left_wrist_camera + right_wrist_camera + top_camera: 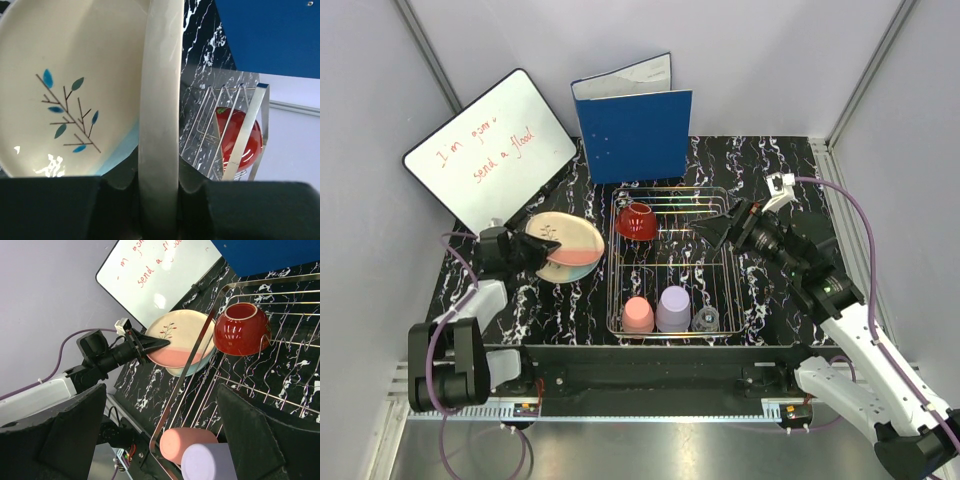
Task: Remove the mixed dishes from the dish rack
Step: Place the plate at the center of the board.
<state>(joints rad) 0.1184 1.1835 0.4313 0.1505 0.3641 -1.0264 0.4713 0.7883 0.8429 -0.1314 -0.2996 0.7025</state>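
Dishes — four in rack (672, 258): bowl (636, 221) at the far left corner; pink cup (638, 314), lavender cup (673, 308) and glass (707, 319) in a row along the near edge. Two plates (565, 248) are outside, just left of the rack. Left gripper (542, 245) is clamped on a plate rim; that plate is held tilted above the other. Right gripper (713, 230) hangs over the rack's far right side, jaws wide apart, empty, pointing left. Bowl lies straight left of it along the far row — right arm nearer, so a leftward reach looks the likely next pick.
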